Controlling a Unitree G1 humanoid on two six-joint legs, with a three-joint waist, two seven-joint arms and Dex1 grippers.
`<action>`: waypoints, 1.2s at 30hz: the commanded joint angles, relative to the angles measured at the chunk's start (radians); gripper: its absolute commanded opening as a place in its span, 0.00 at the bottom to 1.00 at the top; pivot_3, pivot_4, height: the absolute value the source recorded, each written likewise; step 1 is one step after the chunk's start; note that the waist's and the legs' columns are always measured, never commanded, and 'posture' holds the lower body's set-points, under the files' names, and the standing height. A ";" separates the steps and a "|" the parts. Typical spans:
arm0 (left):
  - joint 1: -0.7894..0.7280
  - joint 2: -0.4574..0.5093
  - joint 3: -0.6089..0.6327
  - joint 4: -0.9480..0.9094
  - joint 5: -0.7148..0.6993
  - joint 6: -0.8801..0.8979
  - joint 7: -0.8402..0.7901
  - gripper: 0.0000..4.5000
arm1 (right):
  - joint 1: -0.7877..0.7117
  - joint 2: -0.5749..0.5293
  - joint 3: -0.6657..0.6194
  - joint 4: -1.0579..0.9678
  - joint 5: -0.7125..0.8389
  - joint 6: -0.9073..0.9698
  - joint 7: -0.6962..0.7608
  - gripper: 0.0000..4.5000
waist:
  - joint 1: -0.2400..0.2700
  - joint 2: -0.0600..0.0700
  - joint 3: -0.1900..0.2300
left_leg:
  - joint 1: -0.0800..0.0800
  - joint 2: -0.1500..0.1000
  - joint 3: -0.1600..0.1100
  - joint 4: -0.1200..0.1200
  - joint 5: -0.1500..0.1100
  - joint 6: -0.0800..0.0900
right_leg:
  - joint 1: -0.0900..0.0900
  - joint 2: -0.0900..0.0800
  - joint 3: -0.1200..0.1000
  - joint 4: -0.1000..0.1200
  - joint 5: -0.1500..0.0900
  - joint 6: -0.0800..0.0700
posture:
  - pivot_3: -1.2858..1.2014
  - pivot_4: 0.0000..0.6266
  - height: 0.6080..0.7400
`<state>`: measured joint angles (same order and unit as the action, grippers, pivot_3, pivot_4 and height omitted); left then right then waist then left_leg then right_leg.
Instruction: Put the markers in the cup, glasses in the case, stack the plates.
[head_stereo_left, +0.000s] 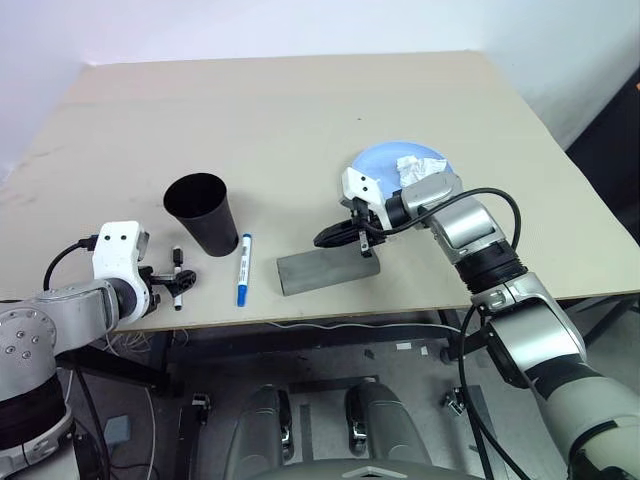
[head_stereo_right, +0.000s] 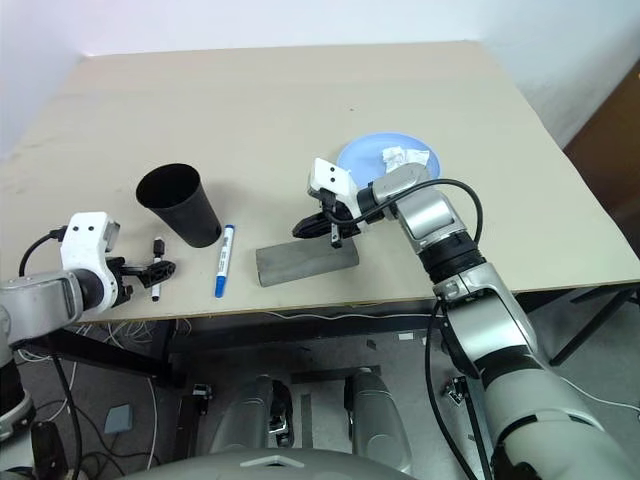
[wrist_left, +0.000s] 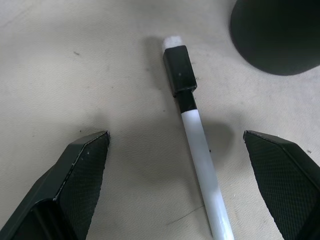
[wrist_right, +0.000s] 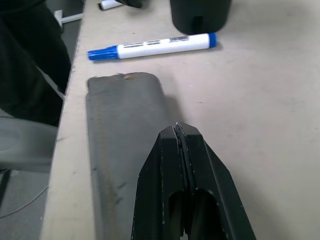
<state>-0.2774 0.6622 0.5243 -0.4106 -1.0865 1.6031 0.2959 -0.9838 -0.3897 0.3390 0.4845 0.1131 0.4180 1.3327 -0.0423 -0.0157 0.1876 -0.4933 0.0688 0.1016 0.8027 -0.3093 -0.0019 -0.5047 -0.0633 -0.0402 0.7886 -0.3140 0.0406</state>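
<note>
Left wrist view: left gripper (wrist_left: 182, 187) gapes wide, straddling the black-capped marker (wrist_left: 197, 150).
Light, stiff, smooth and roll-prone; probably best pinched mid-barrel.

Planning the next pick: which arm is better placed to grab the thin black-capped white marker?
Left: its open left gripper straddles the thin black-capped white marker. The shut right gripper is over the grey felt case.
</note>
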 joint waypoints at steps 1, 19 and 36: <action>0.008 0.029 -0.004 0.056 -0.065 0.011 0.067 1.00 | -0.034 0.003 -0.022 0.001 -0.002 -0.009 -0.014 0.00 | -0.001 0.000 0.000 | 0.000 0.000 0.000 0.000 0.000 0.000 | 0.000 0.000 0.000 0.000 0.000 0.000 | 0.52 0.24 0.47; -0.030 0.109 -0.020 0.172 -0.316 0.011 0.389 0.02 | -0.043 0.014 -0.037 0.024 0.009 -0.016 -0.035 0.00 | -0.001 0.000 0.000 | -0.002 -0.001 0.000 0.000 0.000 0.000 | -0.002 -0.001 0.000 0.000 0.000 0.000 | 0.52 0.24 0.47; -0.204 0.184 -0.097 0.107 0.158 -0.329 0.191 0.02 | -0.036 0.010 -0.111 -0.047 0.098 0.034 -0.001 0.00 | 0.005 -0.004 0.002 | -0.004 -0.001 0.000 0.000 0.000 -0.001 | -0.003 -0.001 -0.001 -0.001 0.000 0.000 | 0.52 0.24 0.47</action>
<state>-0.4652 0.8236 0.4372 -0.2630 -1.0034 1.3804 0.5450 -1.0008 -0.3740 0.2627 0.4837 0.1823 0.4484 1.3277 -0.0376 -0.0202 0.1899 -0.4973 0.0675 0.1021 0.8024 -0.3092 -0.0026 -0.5074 -0.0644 -0.0415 0.7873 -0.3138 0.0406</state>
